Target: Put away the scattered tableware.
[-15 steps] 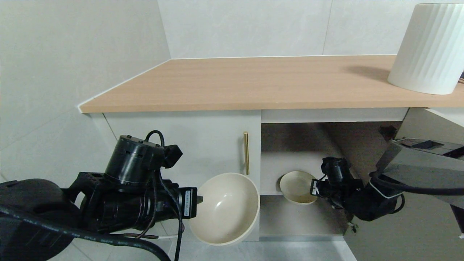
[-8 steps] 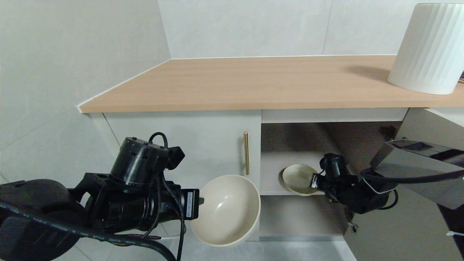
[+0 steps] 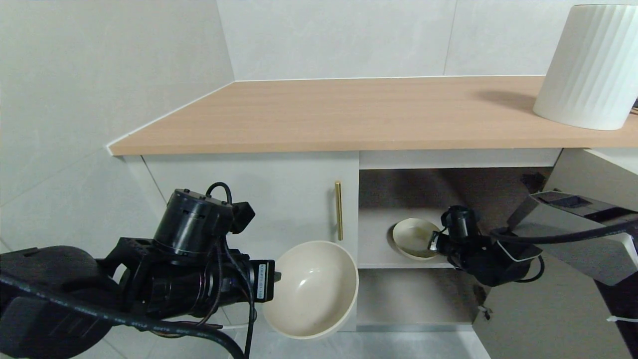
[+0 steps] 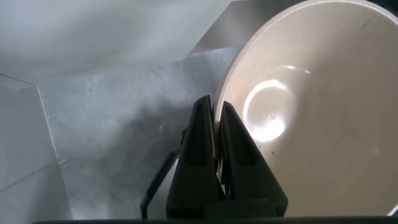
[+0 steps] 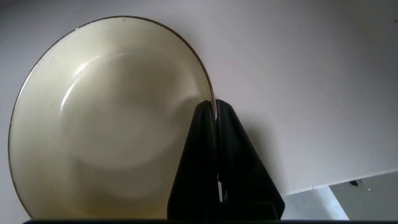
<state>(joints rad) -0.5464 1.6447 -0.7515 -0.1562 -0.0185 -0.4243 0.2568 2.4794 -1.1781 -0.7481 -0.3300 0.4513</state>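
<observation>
left hand (image 3: 275, 273) pinching rim of large glossy cream bowl (image 3: 311, 289) | right hand (image 3: 431, 244) pinching small cream bowl (image 3: 411, 238), dark-edged rim

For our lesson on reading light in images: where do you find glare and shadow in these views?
Left wrist view: a bright glare patch sits inside the large bowl. Head view: the white ribbed container casts a soft shadow leftward on the countertop, and the open cabinet is dim inside. Right wrist view: the small bowl is softly lit, no sharp highlight.
</observation>
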